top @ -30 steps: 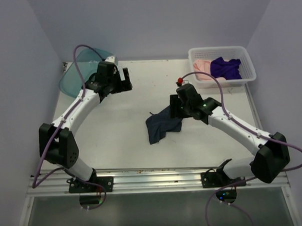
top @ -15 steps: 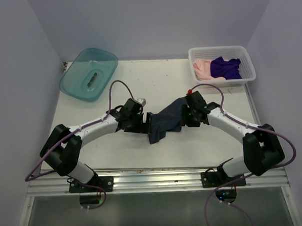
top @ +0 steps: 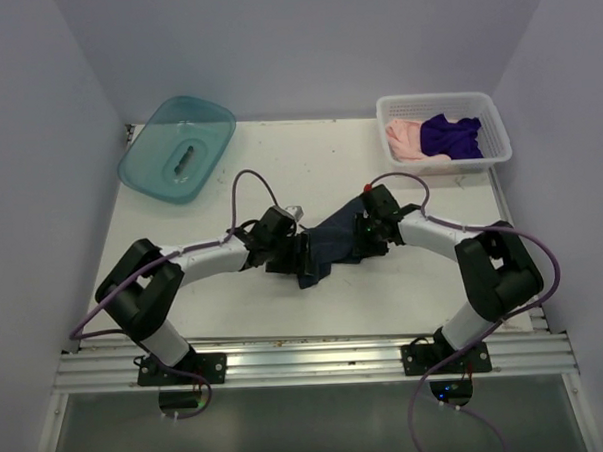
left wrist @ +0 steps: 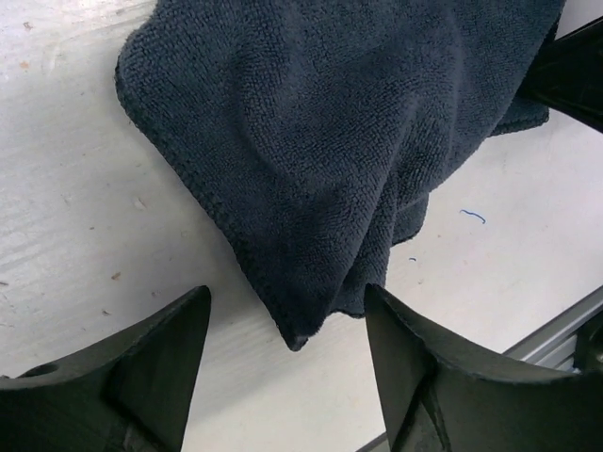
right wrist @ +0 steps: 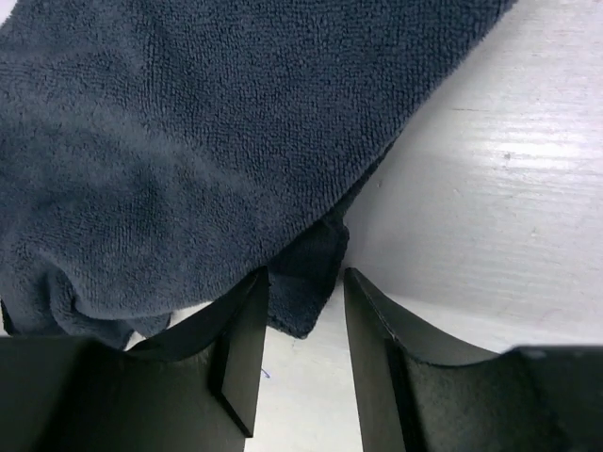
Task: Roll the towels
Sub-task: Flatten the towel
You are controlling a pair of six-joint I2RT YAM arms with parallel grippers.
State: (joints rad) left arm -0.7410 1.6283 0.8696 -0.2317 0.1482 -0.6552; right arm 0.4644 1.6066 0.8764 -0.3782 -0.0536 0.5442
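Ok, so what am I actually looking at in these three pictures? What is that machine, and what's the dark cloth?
It is a robot with two arms, a left arm and a right arm, bolted at the near edge of a table. The wide picture comes from a fixed camera above and behind them. The two close-ups come from cameras on the wrists, each looking past that arm's own fingers. On the table lie a dark blue towel, a teal tub and a white basket holding a purple towel and a pink towel. The left pincer stands open around one corner of the dark blue towel. The right pincer has a fold of it between its fingers; whether it is pinched, I cannot tell.
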